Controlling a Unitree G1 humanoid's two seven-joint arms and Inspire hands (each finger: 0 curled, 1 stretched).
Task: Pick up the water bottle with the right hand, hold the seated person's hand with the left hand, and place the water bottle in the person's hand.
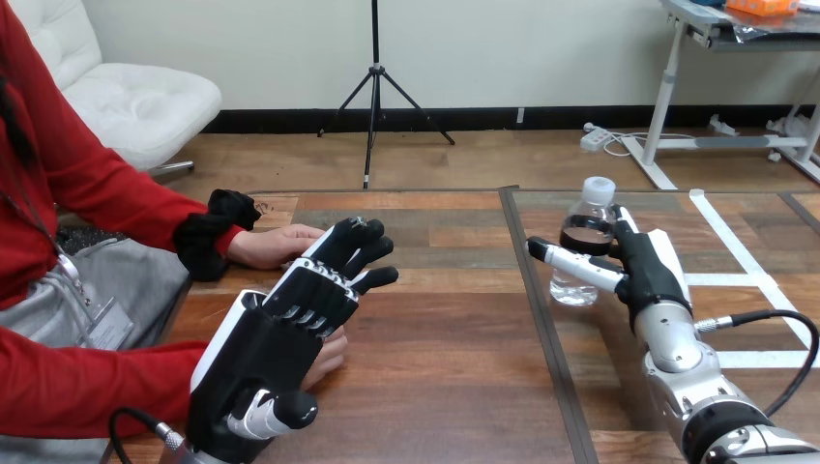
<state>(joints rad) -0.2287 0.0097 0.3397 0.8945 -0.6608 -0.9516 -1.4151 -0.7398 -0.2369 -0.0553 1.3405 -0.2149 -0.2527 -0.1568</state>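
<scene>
A clear water bottle point(584, 230) with a white cap and a dark label stands upright on the table, right of centre. My right hand point(646, 271) is beside it on its right. The straight thumb crosses in front of the bottle's lower half and the fingers reach behind it, without curling round it. My left hand point(290, 324) hovers at the left with its fingers nearly straight. Its fingertips lie over the person's hand point(274, 246), which rests on the table at the left. A second hand of the person point(335, 360) peeks out from under my left palm.
A dark seam point(541, 319) runs front to back across the wooden table, just left of the bottle. White tape lines point(737, 249) mark the table's right part. The person's red sleeves fill the left edge.
</scene>
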